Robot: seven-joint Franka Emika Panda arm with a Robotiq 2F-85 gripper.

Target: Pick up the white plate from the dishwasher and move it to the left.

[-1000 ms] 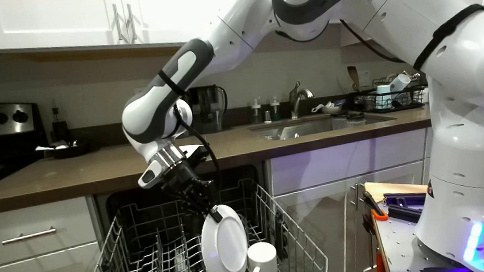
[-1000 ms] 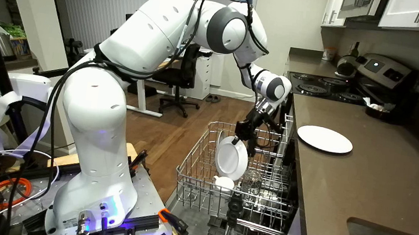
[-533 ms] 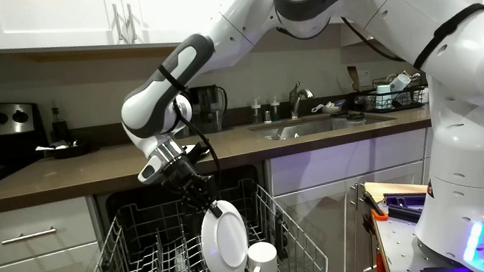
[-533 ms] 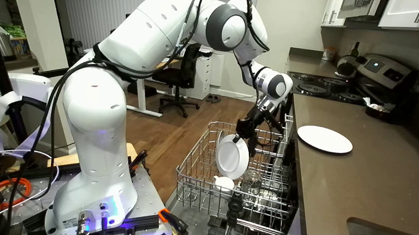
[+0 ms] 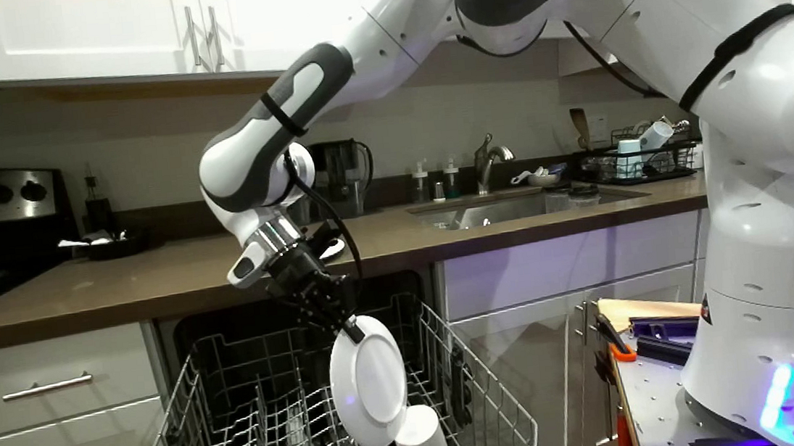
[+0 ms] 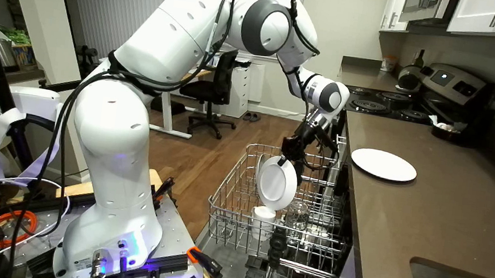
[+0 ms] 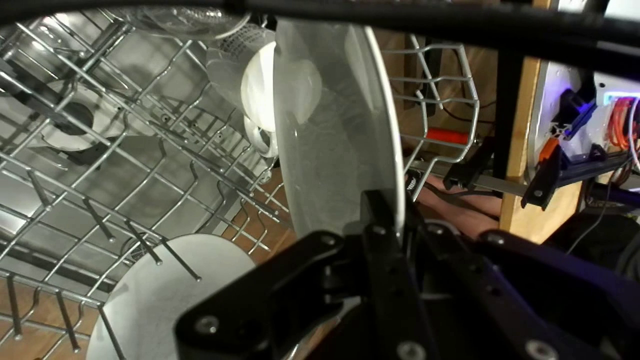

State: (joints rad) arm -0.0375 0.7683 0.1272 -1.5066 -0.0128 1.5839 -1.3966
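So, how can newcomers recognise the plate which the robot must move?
From below the brown counter extends the dishwasher rack. Beside the white mug, a round white plate is steeply tilted. Only this plate has its rim pinched in the black gripper.

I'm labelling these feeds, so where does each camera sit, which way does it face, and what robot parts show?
In an exterior view: opposite the countertop, facing it and the dishwasher rack; arm, base and gripper show.
In an exterior view: near the base, looking past it toward the stove; same parts show.
Wrist view: at the arm's end, facing down into the dishwasher rack; gripper, cable and apparently base edge show.
Both exterior views share the gripped white plate.
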